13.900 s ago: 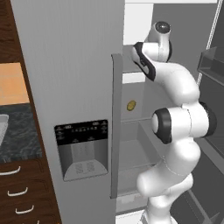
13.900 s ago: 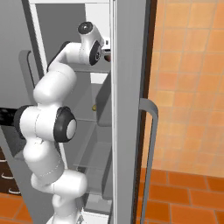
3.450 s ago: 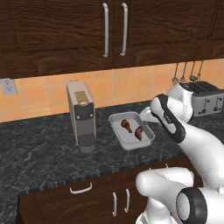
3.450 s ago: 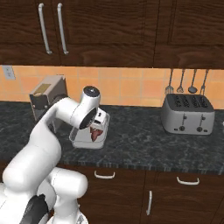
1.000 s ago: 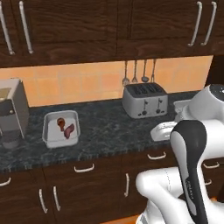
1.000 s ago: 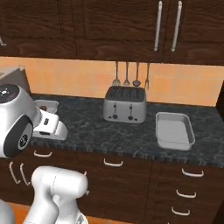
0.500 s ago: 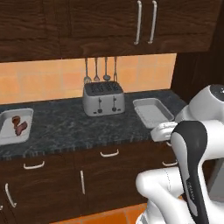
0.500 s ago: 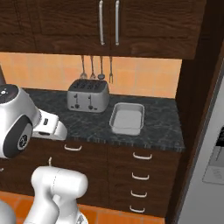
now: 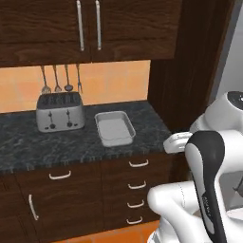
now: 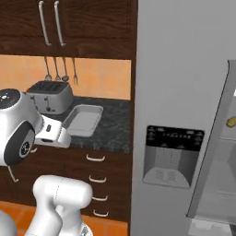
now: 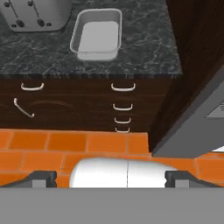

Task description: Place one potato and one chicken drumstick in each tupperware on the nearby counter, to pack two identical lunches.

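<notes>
Empty tupperware (image 11: 97,34) is seen on the bench (image 11: 144,48) beside the toaster (image 11: 35,13), well ahead of the wide-apart, empty claw (image 11: 111,177), long axis running away from it; a yellowish lump, possibly a potato (image 10: 231,121), is caught in the open fridge (image 10: 221,152) by the right base view.

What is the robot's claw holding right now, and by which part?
Nothing is held. In the hand view the gripper is open, with only the orange floor and a white part of the robot's own arm between its fingertips. The tray on the counter sits empty.
</notes>
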Robot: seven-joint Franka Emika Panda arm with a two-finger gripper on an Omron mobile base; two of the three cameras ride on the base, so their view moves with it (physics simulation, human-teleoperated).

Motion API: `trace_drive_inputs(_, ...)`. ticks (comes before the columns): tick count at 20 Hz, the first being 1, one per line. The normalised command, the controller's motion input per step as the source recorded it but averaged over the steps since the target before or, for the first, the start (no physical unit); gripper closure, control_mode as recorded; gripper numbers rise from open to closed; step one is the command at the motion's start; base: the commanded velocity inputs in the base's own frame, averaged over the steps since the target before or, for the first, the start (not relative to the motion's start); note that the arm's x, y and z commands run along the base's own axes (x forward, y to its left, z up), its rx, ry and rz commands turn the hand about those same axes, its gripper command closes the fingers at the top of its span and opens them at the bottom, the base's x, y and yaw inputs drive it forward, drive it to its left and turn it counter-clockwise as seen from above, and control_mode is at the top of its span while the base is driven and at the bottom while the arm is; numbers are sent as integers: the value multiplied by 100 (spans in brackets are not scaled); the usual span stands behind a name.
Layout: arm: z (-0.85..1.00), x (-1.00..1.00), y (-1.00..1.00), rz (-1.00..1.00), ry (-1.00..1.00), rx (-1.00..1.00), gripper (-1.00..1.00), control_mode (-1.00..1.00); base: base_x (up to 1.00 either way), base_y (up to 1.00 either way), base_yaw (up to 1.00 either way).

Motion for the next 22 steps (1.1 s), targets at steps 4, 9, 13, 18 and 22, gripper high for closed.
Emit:
trace_drive_inputs(4,0,0,0,0,0,0,-100,100,28,-100,6)
trace_drive_inputs(9,0,0,0,0,0,0,-100,100,38,-98,8)
trace_drive_inputs(13,0,0,0,0,0,0,-100,100,25,-85,2)
trace_drive_inputs(18,0,0,0,0,0,0,-100,100,0,-75,0)
trace_drive_inputs(22,0,0,0,0,0,0,-100,100,0,-63,0)
